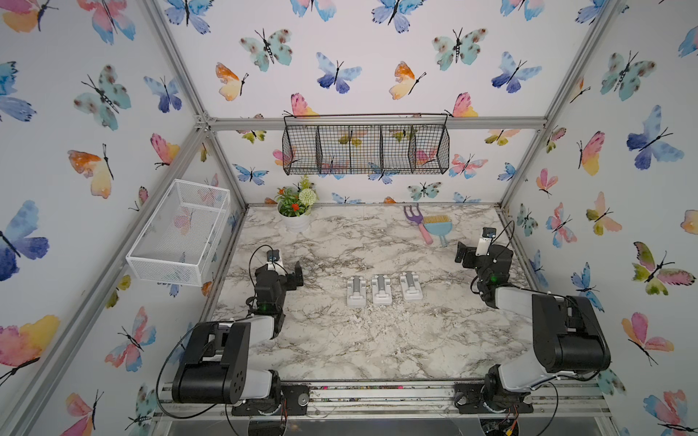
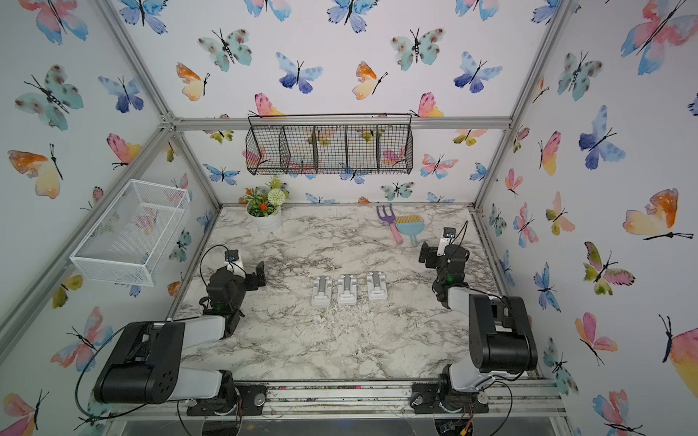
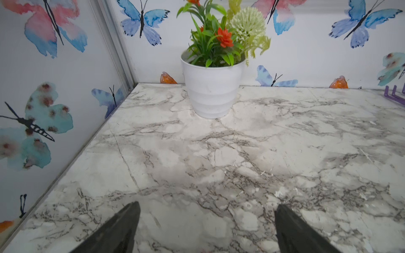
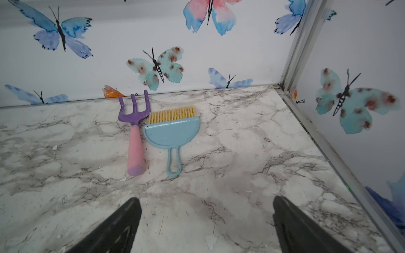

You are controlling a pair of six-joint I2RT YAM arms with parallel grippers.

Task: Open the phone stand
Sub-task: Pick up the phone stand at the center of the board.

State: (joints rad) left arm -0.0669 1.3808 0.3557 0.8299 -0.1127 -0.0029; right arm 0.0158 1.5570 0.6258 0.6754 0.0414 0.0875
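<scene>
Top views: marble tabletop (image 1: 340, 339), butterfly walls (image 1: 377, 87), aluminium frame (image 1: 241, 124) at edges; three phone stands (image 1: 383, 288) mid-table, bare marble around. My left gripper (image 3: 206, 210), right gripper (image 4: 207, 203): fingers spread.

Left fingers (image 3: 118, 232), right fingers (image 4: 118, 227) spread wide, holding nothing.

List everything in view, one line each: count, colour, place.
phone stands: 3, white and grey, lying flat in a row mid-table
potted plant: 1, white pot, green leaves, orange flowers, back left of table
hand rake: 1, purple head, pink handle, back right of table
brush: 1, light blue, yellow bristles, beside the hand rake
wire basket: 1, black, on back wall
mesh basket: 1, white, on left wall
table: 1, marble pattern
left claw: 1, black, open, facing the plant
right claw: 1, black, open, facing rake and brush
</scene>
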